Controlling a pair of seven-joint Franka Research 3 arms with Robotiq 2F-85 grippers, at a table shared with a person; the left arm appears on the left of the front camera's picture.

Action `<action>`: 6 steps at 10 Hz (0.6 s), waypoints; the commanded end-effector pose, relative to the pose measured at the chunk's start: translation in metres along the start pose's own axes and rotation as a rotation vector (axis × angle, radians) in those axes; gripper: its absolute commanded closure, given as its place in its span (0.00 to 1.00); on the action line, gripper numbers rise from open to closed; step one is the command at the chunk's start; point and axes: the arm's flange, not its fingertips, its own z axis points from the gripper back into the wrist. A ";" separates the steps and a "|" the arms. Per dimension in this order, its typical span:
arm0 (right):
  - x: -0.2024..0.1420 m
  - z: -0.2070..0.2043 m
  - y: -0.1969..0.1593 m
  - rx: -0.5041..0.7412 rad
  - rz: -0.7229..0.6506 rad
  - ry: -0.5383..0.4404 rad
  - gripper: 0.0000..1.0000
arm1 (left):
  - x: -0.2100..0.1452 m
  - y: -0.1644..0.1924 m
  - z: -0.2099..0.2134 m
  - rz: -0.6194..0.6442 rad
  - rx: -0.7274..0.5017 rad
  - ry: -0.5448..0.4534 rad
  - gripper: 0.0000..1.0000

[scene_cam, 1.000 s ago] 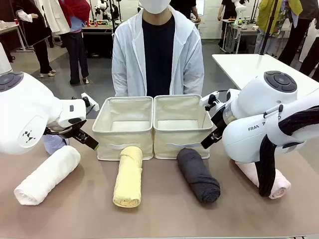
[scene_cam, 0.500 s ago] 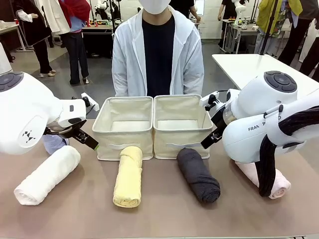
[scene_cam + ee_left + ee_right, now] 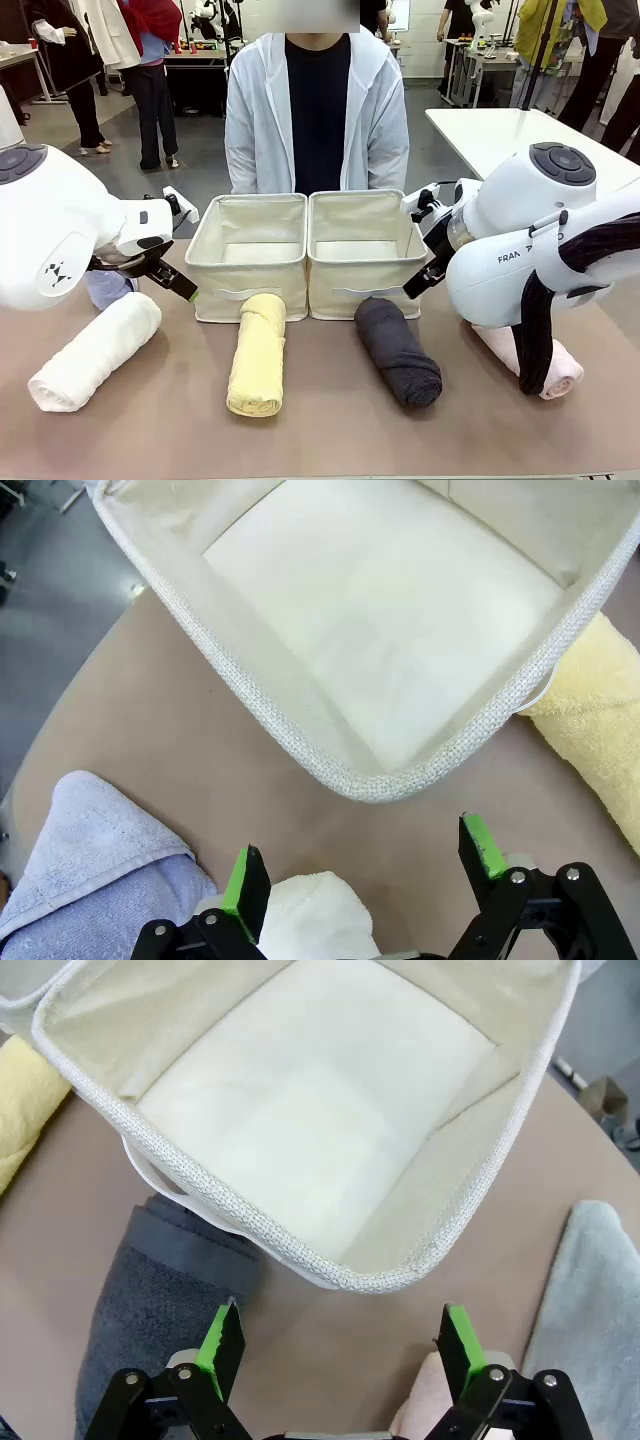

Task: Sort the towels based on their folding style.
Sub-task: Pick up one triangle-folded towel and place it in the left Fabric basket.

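I saw the left tool (image 3: 362,855) wide open, empty, white roll (image 3: 315,920) at bottom centre just below it. Right tool (image 3: 342,1325) gaped empty too; charcoal roll (image 3: 150,1300) lay lower left on the desk (image 3: 60,1210).

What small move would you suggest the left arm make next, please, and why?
Probably lower the left gripper onto the white rolled towel: its jaws stand open right over that roll's end, nothing is held, and the left bin beside it is empty.
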 end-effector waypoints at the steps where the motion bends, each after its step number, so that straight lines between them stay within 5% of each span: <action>1: 0.000 0.000 0.000 0.000 0.000 0.000 0.00 | 0.000 0.000 0.000 0.000 0.000 0.000 0.00; 2: 0.000 0.000 0.000 0.000 0.000 0.000 0.00 | 0.000 0.000 0.000 0.000 0.000 0.000 0.00; 6: 0.090 0.150 -0.027 0.017 -0.093 0.075 0.00 | 0.099 0.032 0.125 -0.098 -0.064 0.112 0.00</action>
